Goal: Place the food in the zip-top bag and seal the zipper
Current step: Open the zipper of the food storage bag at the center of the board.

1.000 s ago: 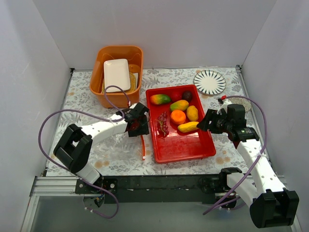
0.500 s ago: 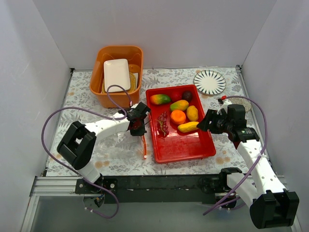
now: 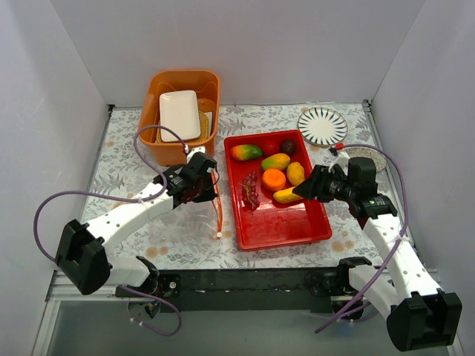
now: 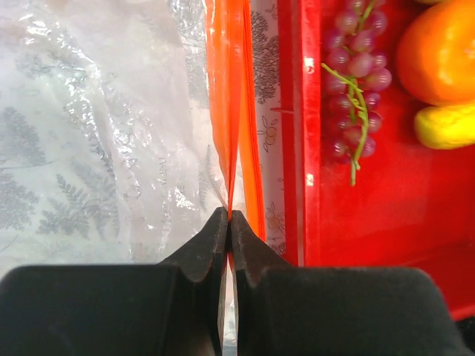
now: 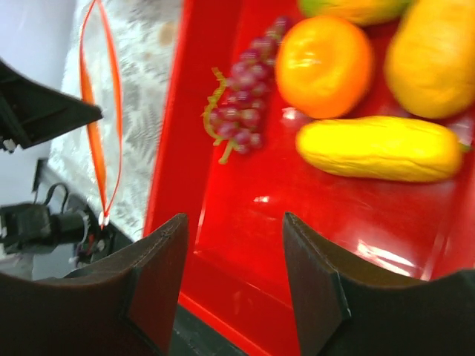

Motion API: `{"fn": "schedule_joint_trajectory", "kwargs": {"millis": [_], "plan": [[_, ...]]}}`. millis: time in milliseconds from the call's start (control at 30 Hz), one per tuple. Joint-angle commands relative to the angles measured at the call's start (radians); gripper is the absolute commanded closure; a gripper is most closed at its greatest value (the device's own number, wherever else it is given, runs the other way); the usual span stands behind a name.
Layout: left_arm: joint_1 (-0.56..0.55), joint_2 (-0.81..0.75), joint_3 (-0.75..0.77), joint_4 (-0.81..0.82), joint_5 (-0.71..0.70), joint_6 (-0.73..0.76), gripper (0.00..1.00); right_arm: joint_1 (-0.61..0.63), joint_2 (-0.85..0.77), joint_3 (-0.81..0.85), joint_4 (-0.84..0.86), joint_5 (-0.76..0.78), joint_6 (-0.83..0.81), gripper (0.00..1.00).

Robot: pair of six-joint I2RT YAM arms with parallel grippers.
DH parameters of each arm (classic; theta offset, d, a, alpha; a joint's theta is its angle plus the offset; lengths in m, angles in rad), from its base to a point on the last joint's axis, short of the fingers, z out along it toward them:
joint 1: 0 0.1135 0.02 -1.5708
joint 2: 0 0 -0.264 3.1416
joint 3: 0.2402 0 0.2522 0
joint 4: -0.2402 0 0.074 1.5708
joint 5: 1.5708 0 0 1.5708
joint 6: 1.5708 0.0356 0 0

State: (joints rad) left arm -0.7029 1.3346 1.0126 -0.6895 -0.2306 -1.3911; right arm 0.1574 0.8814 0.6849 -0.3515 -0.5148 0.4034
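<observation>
My left gripper (image 3: 199, 185) (image 4: 228, 216) is shut on one orange-red edge of the zipper (image 3: 217, 211) (image 4: 231, 96). The clear zip-top bag (image 4: 111, 148) hangs crinkled left of it, just beside the red tray (image 3: 282, 226). In the right wrist view the zipper (image 5: 96, 111) shows as an open loop. The food lies in the tray: mangoes (image 3: 246, 152), an orange (image 3: 274, 179) (image 5: 323, 65), a grape bunch (image 3: 251, 190) (image 5: 241, 111), a purple ball (image 3: 288, 146) and a yellow piece (image 3: 288, 195) (image 5: 378, 148). My right gripper (image 3: 303, 189) (image 5: 234, 252) stands open and empty over the tray's right side.
An orange bin (image 3: 152, 137) holding a white dish (image 3: 179, 113) stands at the back left. A striped plate (image 3: 322, 125) sits at the back right. White walls close in both sides.
My left gripper has shut on the zipper's edge and pulled it up; that arm swung left. The right gripper crept left over the tray.
</observation>
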Motion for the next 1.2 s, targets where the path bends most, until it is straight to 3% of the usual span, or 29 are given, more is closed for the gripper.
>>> {"fn": "schedule_joint_trajectory", "kwargs": {"millis": [0, 233, 533, 800, 1167], "plan": [[-0.004, -0.107, -0.034, 0.011, 0.022, 0.036, 1.00, 0.102, 0.040, 0.041, 0.157, -0.068, 0.075, 0.39], [-0.004, -0.141, -0.055, 0.035, 0.053, 0.055, 1.00, 0.391, 0.212, 0.106, 0.279, 0.048, 0.152, 0.41], [-0.004, -0.178, -0.075, 0.051, 0.077, 0.043, 1.00, 0.562, 0.458, 0.272, 0.373, 0.082, 0.164, 0.45], [-0.004, -0.216, -0.071, 0.042, 0.099, 0.035, 1.00, 0.639, 0.651, 0.396, 0.408, 0.085, 0.173, 0.49], [-0.004, -0.284, -0.069, -0.004, 0.091, 0.041, 1.00, 0.660, 0.749, 0.459, 0.437, 0.056, 0.178, 0.50]]}}
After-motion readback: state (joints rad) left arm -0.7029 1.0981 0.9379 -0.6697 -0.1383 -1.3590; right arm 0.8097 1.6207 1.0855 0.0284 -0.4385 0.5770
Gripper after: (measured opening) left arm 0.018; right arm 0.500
